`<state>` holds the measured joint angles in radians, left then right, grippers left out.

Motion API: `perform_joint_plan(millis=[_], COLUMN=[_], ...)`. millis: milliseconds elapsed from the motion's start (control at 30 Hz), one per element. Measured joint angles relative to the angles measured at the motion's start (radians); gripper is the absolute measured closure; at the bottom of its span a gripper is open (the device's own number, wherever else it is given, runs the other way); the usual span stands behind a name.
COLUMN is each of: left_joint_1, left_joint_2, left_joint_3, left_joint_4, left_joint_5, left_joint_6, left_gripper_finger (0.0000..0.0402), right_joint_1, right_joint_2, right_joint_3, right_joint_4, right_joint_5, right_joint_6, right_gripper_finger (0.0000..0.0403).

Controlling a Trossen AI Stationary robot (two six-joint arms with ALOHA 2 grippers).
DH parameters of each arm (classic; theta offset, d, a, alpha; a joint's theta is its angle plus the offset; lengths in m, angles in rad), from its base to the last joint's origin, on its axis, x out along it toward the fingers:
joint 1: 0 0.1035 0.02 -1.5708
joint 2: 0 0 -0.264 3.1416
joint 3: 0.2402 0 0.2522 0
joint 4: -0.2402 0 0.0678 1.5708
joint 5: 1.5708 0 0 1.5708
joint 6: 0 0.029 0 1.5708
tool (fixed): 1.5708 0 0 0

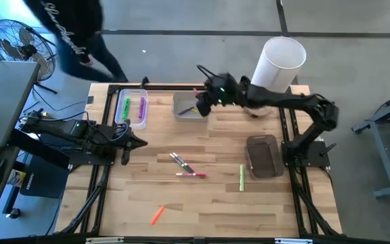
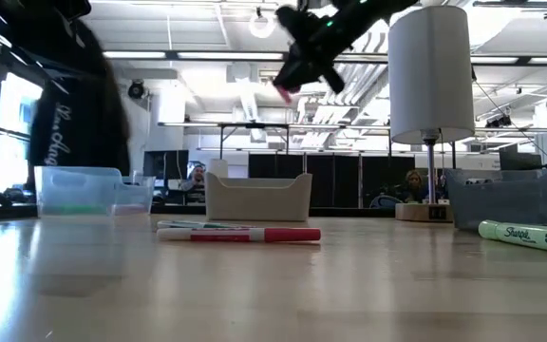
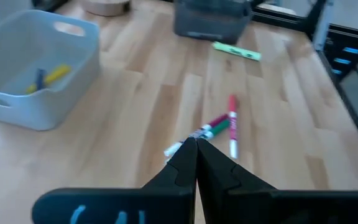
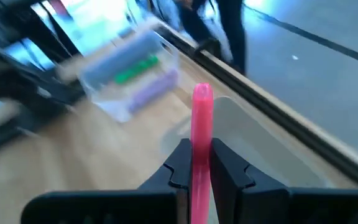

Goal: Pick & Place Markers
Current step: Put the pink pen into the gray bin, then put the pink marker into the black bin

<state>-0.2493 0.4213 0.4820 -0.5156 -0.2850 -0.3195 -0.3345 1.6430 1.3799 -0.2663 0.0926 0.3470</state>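
My right gripper (image 1: 203,102) is raised above the white bin (image 1: 188,107) at the table's far side and is shut on a pink marker (image 4: 202,109). That bin holds a yellow marker (image 3: 56,74). The clear bin (image 1: 133,108) to its left holds a green (image 1: 126,107) and a purple marker (image 1: 141,107). A cluster of red, green and white-bodied markers (image 1: 185,167) lies flat mid-table, a light green marker (image 1: 242,177) to its right, an orange one (image 1: 157,215) near the front edge. My left gripper (image 1: 128,142) is shut and empty at the left, pointing toward the cluster (image 3: 219,127). My right gripper pinches the pink marker between its two fingers (image 4: 180,163), which lie along its length. The marker's free end (image 4: 202,93) sticks out past the fingertips. It is lifted clear, high over the white bin (image 2: 259,198), and slants downward with its pink tip (image 2: 283,90) lowest.
A dark bin (image 1: 263,156) sits at the table's right by the right arm's base. A white cylinder on a wooden base (image 1: 281,62) stands at the far right corner. A person in dark clothes (image 1: 73,30) stands beyond the far left corner. Bare wood lies between cluster and near edge.
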Motion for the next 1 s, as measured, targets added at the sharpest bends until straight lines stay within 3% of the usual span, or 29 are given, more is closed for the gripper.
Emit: perform_joint_plan(millis=[233, 433, 600, 833, 1000], left_joint_1=[0.0, 0.0, 0.0, 0.0, 0.0], left_joint_2=[0.0, 0.0, 0.0, 0.0, 0.0], left_joint_3=[0.0, 0.0, 0.0, 0.0, 0.0], left_joint_4=[0.001, 0.001, 0.001, 0.001, 0.001], left_joint_5=[-0.048, -0.051, -0.051, -0.05, -0.044], left_joint_6=[0.0, 0.0, -0.015, -0.03, -0.03], left_gripper_finger=[0.0401, 0.0401, 0.0401, 0.0401, 0.0401], right_joint_1=[-0.086, -0.126, -0.133, -0.13, -0.13], right_joint_2=[0.276, 0.441, 0.489, 0.485, 0.479], right_joint_3=[0.283, 0.397, 0.389, 0.388, 0.388], right_joint_4=[-0.258, -0.408, -0.425, -0.434, -0.449], right_joint_5=[-0.041, -0.04, -0.018, 0.03, 0.01], right_joint_6=[-0.116, -0.132, -0.131, -0.123, -0.105], right_gripper_finger=[0.038, 0.038, 0.0378, 0.0313, 0.0305])
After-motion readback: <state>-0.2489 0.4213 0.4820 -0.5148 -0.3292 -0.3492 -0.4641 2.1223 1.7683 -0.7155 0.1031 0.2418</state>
